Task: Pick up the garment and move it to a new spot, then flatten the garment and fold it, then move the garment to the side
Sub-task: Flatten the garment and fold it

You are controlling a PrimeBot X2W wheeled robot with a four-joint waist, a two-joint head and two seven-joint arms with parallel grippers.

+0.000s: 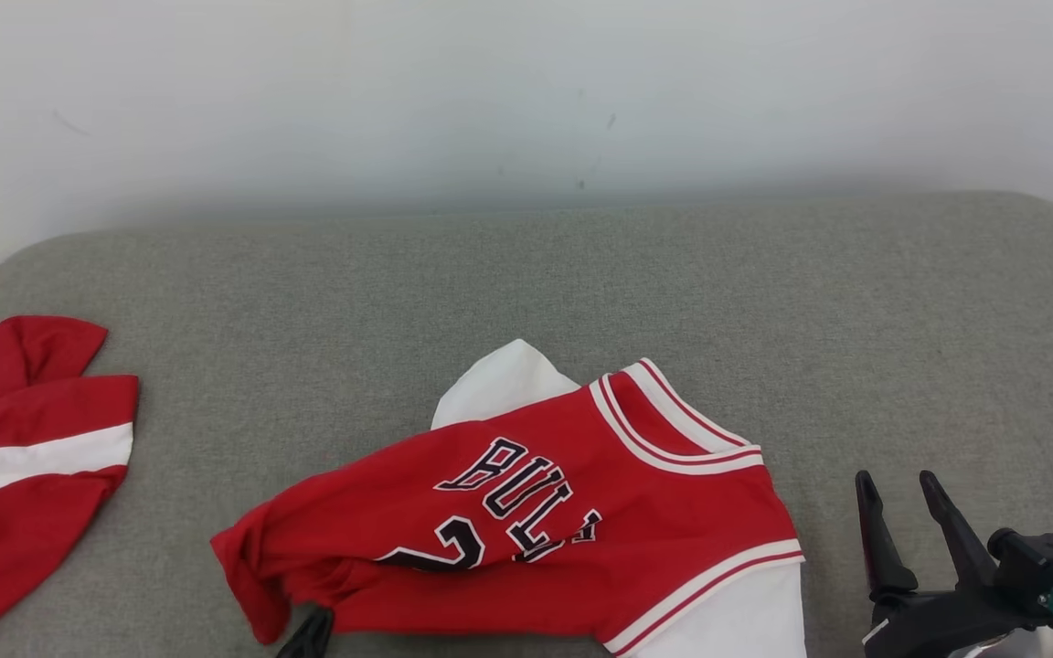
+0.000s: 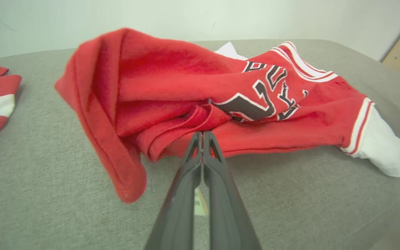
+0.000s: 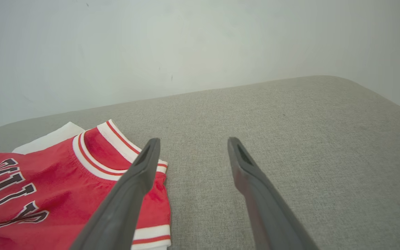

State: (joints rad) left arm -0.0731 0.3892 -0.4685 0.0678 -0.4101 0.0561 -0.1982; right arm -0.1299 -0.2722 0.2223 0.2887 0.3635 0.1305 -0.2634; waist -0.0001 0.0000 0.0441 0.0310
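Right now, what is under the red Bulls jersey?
The jersey lies on the grey cushion; white sleeve fabric pokes out from beneath. The left gripper, shut and empty, is in front of its near edge. Beneath the middle is covered.

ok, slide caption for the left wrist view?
Left gripper shut and empty in front of the crumpled red Bulls basketball jersey on the grey fabric cushion.

Two garments are counted on one grey fabric-covered cushion (image 1: 581,292): one red basketball jersey (image 1: 526,512) with black, white-edged lettering and white sleeve parts, and one crumpled red cloth garment (image 1: 24,457) with a white stripe. Two grippers are counted, the left gripper (image 2: 202,133) and the right gripper (image 1: 895,480), each with two long dark fingers (image 3: 134,187), four in all.
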